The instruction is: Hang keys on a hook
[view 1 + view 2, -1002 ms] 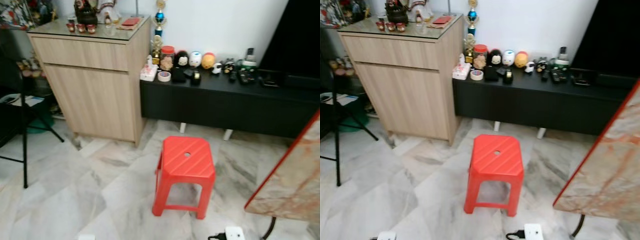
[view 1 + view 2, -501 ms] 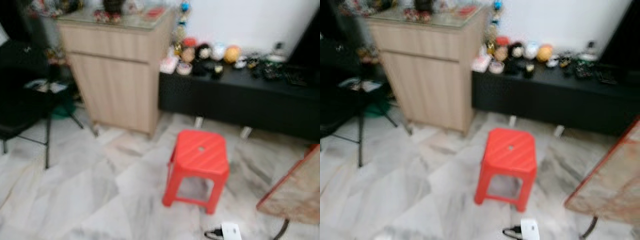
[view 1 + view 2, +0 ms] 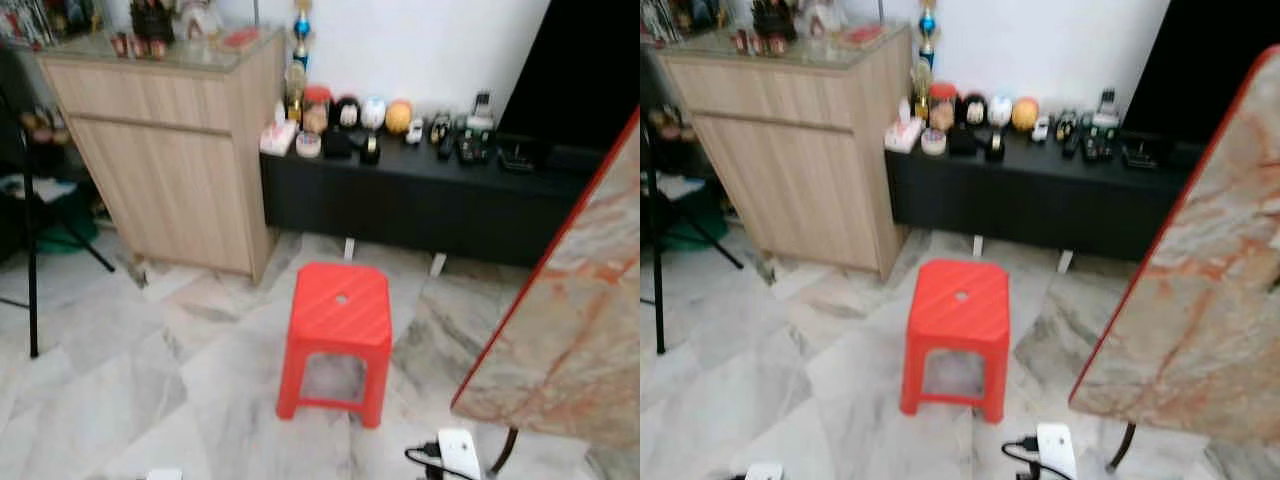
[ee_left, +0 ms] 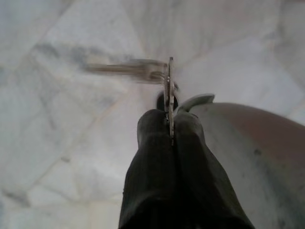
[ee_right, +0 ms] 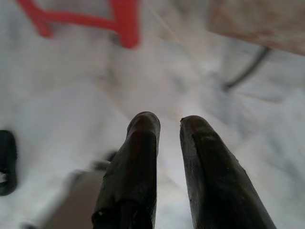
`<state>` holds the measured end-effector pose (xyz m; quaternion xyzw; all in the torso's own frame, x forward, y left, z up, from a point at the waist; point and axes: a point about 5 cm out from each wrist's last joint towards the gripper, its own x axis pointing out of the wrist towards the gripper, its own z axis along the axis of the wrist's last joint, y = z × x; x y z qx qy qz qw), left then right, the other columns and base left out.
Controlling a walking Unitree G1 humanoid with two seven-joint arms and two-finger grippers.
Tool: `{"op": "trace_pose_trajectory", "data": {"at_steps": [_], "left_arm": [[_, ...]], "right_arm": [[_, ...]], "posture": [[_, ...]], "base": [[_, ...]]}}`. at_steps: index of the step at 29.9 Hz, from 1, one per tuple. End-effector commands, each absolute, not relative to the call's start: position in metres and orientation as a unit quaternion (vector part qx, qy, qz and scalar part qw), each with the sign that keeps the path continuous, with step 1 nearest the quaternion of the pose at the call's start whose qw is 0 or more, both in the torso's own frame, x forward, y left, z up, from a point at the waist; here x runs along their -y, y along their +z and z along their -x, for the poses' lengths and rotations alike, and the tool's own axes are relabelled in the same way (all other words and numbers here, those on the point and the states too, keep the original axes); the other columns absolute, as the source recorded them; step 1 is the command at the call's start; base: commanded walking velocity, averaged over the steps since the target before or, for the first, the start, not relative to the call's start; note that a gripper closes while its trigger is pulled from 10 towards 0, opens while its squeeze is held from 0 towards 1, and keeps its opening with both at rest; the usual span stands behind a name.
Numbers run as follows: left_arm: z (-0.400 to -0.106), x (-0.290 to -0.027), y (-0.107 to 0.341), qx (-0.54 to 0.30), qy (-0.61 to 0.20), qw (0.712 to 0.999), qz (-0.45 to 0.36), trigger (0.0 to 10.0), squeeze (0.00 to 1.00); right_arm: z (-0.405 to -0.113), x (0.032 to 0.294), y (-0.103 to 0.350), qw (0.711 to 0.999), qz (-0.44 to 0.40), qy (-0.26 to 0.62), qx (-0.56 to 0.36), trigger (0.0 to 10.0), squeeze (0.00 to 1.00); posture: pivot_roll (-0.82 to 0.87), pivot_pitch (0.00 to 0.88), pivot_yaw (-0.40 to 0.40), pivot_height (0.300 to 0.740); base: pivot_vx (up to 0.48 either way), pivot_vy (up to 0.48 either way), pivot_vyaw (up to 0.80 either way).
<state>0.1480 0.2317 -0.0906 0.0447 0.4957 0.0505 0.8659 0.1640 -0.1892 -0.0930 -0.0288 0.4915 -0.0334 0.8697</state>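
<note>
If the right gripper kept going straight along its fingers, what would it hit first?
Most likely the marble floor. The right gripper, empty with its fingers apart, points down at bare tile; the red stool legs lie off that line. Depth is hard to judge.

You have a red stool [image 3: 334,318] on the marble floor [image 3: 120,390]; far left a wooden cabinet [image 3: 165,165], beside it a black surface [image 3: 420,200] crowded with trinkets.

One red stool [image 3: 335,335] stands at centre. One wooden cabinet [image 3: 170,165] sits at ten o'clock, one black bench [image 3: 430,205] at one o'clock.
</note>
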Motion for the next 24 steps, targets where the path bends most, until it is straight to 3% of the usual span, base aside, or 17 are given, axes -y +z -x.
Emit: {"op": "trace_pose_trajectory", "data": {"at_steps": [1,15,20,24], "left_arm": [[-0.137,-0.228,-0.096,-0.517,0.037,0.854,-0.049,10.0,0.00],[-0.145,-0.225,-0.094,-0.508,0.028,0.859,-0.052,10.0,0.00],[-0.146,-0.224,-0.093,-0.505,0.027,0.861,-0.052,10.0,0.00],[-0.145,-0.223,-0.094,-0.506,0.027,0.861,-0.052,10.0,0.00]], "right_arm": [[-0.169,0.190,-0.091,0.871,0.022,-0.035,-0.489,10.0,0.00],[-0.191,0.207,-0.078,0.880,0.003,-0.061,-0.471,10.0,0.00],[-0.185,0.204,-0.082,0.874,-0.008,-0.070,-0.481,10.0,0.00],[-0.186,0.206,-0.081,0.872,-0.023,-0.079,-0.482,10.0,0.00]], "posture": [[0.05,0.000,-0.070,0.740],[0.04,0.000,-0.070,0.740],[0.04,0.000,-0.075,0.740],[0.04,0.000,-0.074,0.740]], "base": [[0.000,-0.364,0.00],[0.000,-0.365,0.00],[0.000,-0.370,0.00],[0.000,-0.371,-0.77]]}}
